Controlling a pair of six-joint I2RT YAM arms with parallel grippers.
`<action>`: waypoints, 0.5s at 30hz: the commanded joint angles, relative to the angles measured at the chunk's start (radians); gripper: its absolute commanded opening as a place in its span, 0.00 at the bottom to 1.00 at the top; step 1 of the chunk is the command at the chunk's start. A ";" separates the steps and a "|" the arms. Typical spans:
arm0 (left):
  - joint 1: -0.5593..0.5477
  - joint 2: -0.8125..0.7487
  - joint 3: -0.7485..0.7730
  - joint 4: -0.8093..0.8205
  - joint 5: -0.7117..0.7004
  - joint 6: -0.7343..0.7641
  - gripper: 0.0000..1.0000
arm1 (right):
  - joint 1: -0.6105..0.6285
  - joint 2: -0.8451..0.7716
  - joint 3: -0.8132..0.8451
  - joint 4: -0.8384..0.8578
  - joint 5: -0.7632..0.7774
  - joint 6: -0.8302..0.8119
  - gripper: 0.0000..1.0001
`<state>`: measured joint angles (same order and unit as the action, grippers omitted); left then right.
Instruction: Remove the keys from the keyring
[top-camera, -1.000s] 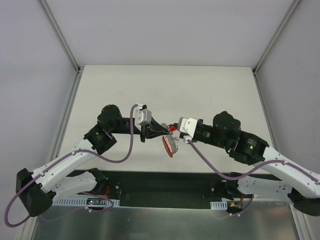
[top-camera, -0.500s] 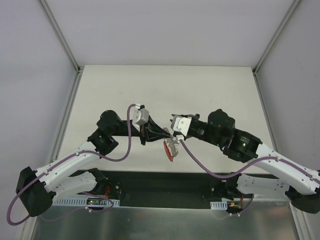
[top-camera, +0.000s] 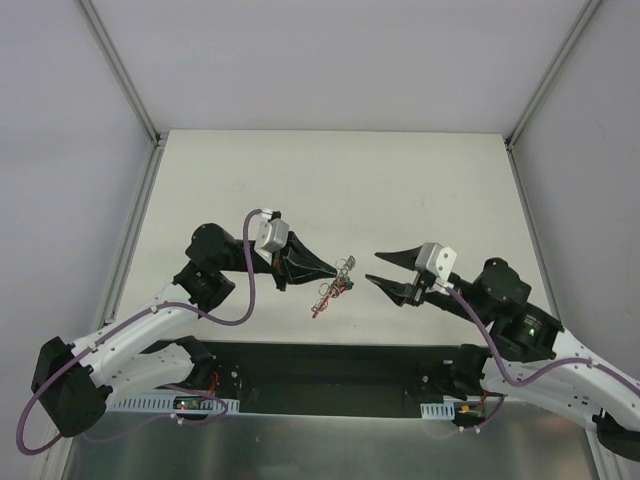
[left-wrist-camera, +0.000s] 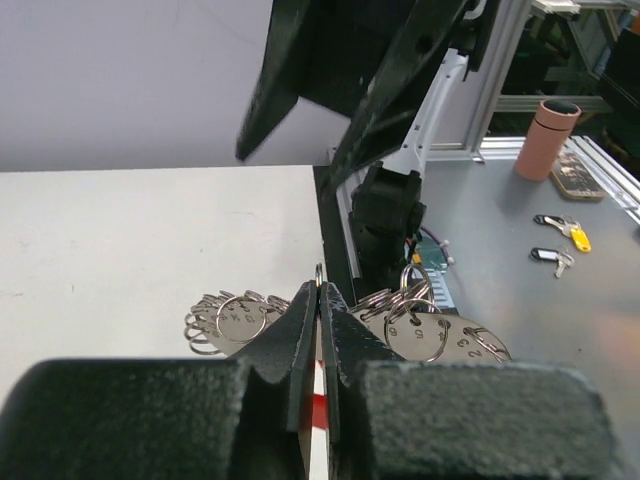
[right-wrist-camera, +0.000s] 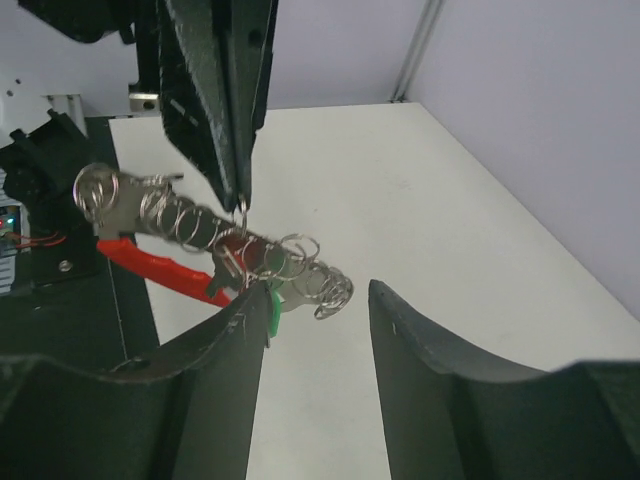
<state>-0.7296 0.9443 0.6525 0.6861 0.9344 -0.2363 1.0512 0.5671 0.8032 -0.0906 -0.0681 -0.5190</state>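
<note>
My left gripper is shut on the thin silvery wire ring of the keyring and holds the bunch high above the table. The ring pokes out above its fingertips in the left wrist view. Several small rings and numbered metal tags hang on both sides. The red curved band hangs below; it also shows in the right wrist view. A key with a dark red head and a green piece sit among the rings. My right gripper is open and empty, just right of the bunch.
The black strip with both arm bases lies at the near table edge. Off the table, the left wrist view shows a pink cylinder and loose keys on a grey surface. Frame posts stand at the back corners.
My right gripper has let go of the bunch, opened and drawn back to the right. My left gripper has shifted slightly, still gripping the ring, and the bunch now hangs from it alone.
</note>
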 joint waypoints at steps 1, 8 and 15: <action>0.015 -0.004 0.096 0.049 0.147 0.012 0.00 | -0.002 -0.062 -0.094 0.141 -0.160 0.077 0.48; 0.013 0.004 0.154 0.013 0.162 0.041 0.00 | 0.003 -0.050 -0.131 0.183 -0.256 0.137 0.45; 0.015 0.013 0.179 -0.016 0.159 0.060 0.00 | 0.020 -0.012 -0.133 0.250 -0.272 0.168 0.41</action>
<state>-0.7227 0.9565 0.7799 0.6392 1.0657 -0.2146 1.0561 0.5385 0.6640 0.0525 -0.2993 -0.3916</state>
